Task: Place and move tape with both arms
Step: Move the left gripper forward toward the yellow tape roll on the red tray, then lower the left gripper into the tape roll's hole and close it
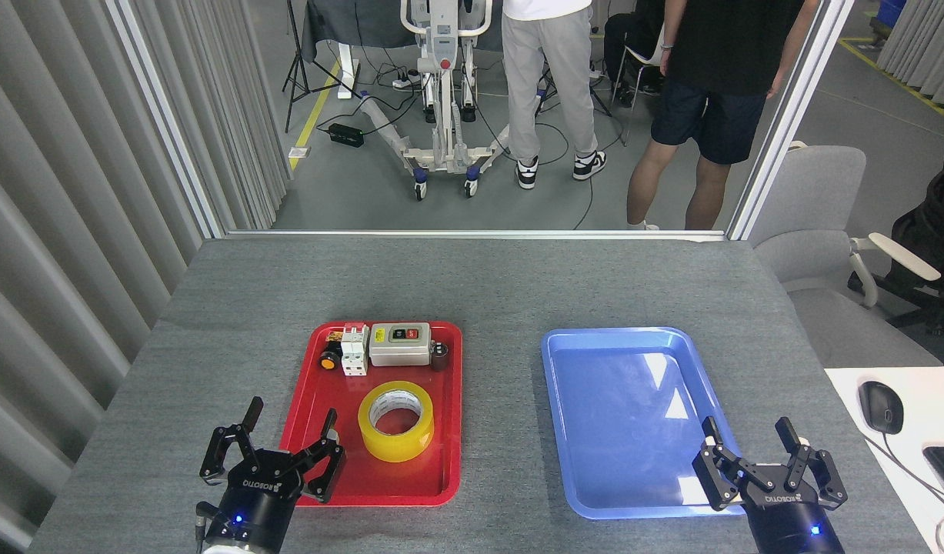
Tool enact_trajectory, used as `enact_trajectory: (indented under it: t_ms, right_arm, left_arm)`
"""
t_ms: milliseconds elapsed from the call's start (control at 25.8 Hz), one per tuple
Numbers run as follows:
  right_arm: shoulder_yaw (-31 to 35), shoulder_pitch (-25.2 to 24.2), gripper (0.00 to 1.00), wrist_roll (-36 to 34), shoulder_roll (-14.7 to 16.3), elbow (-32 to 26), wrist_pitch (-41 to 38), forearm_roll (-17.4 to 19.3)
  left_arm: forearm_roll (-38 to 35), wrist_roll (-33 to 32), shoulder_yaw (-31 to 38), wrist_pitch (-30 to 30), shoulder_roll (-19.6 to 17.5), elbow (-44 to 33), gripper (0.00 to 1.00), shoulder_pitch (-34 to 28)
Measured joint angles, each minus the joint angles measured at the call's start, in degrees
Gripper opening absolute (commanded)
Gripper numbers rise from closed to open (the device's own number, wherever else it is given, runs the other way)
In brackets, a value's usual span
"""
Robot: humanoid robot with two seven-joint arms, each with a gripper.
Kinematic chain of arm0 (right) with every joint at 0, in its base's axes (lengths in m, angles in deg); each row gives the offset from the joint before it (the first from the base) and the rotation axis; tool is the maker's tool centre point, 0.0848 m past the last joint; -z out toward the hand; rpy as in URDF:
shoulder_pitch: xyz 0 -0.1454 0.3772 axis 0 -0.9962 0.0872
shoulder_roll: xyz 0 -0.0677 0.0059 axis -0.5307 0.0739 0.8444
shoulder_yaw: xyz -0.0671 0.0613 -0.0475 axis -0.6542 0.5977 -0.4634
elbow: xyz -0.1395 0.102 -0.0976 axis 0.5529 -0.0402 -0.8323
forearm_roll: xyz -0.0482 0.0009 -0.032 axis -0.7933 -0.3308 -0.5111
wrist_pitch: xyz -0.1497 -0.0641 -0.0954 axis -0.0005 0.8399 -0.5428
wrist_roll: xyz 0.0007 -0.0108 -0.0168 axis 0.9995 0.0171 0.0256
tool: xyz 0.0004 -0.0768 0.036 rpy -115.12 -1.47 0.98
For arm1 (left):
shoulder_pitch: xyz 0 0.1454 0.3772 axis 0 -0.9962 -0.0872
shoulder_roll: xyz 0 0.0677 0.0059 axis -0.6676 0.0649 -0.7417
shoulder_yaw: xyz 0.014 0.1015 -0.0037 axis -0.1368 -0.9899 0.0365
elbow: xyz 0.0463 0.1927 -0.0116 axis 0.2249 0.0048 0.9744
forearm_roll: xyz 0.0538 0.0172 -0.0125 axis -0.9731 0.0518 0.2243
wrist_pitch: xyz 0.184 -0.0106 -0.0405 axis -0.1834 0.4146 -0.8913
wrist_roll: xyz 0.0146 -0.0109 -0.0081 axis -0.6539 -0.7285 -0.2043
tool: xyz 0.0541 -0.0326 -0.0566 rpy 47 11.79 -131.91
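The tape (395,421), a yellow glossy roll with a white core, lies flat in the near half of the red tray (325,400). My left gripper (291,415) stands open over the tray's near left corner, just left of the roll and apart from it, holding nothing. My right gripper (747,429) is open too, above the near right corner of the blue tray (587,415), with nothing between its fingers.
At the red tray's far end sit a grey switch box (399,344), a white breaker (354,349), a black-and-orange push button (330,359) and a small dark part (439,355). Two people stand beyond the table's far edge. A mouse (880,406) lies on a white desk at right.
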Motion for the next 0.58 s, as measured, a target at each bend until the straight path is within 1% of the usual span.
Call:
enact_trajectory:
  t_ms: [387,503,581]
  right_arm:
    - [0.0,0.04,1.0,0.16,0.18,0.0,-0.09,0.06]
    - [0.04,0.03,1.0,0.17,0.2,0.01,-0.09,0.08]
    - [0.06,0.0,1.0,0.17,0.18,0.0,-0.09,0.08]
  left_arm:
    - [-0.05,-0.15,-0.06,0.64,-0.2,2.7,1.0,4.13]
    - [0.43,-0.39,-0.09,0.2,0.33,4.68,1.0,6.15]
    - [1.21,-0.58,-0.12,0.05,1.5,5.92,1.0,7.23]
